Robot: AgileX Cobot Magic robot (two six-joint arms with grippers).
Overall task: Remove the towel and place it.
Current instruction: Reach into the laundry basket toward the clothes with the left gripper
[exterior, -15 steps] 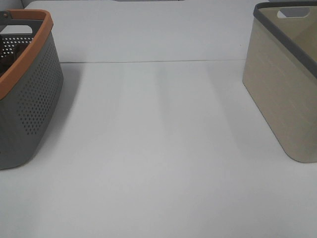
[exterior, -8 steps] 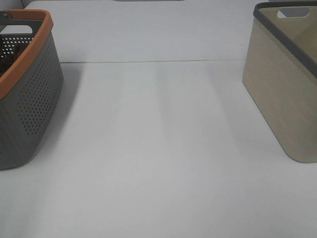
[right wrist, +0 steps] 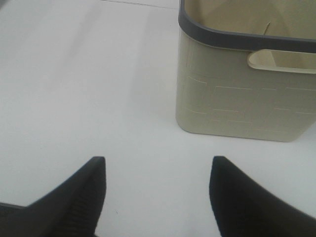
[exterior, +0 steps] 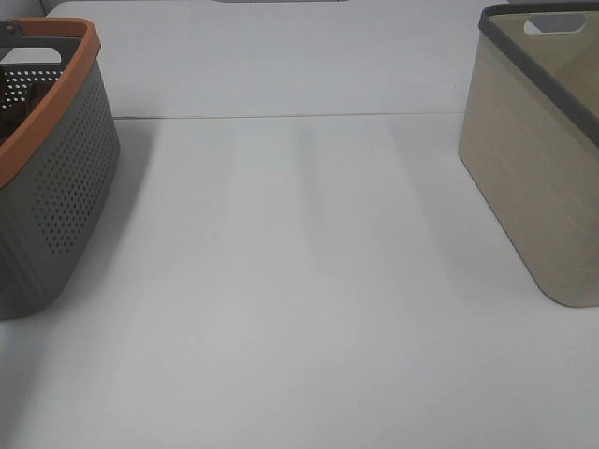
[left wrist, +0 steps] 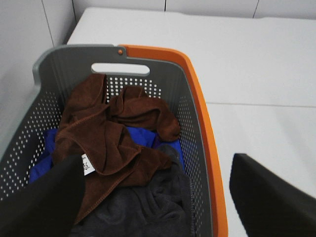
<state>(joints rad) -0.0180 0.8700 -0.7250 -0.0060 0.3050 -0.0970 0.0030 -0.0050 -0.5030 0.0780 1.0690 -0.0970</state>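
Observation:
The dark brown towel (left wrist: 106,133) lies crumpled inside the grey perforated basket with an orange rim (left wrist: 197,98), its small white label (left wrist: 88,164) facing up. It rests on a blue cloth (left wrist: 39,165) and a dark grey cloth (left wrist: 148,207). My left gripper (left wrist: 155,163) is open and empty, above the basket's near end and apart from the towel. My right gripper (right wrist: 158,160) is open and empty above the bare table, short of the beige basket (right wrist: 237,98). Neither gripper shows in the exterior high view.
In the exterior high view the grey basket (exterior: 56,187) stands at the left edge and the beige basket with a dark grey rim (exterior: 533,168) at the right edge. The white table (exterior: 299,281) spans between them, with a seam across the back.

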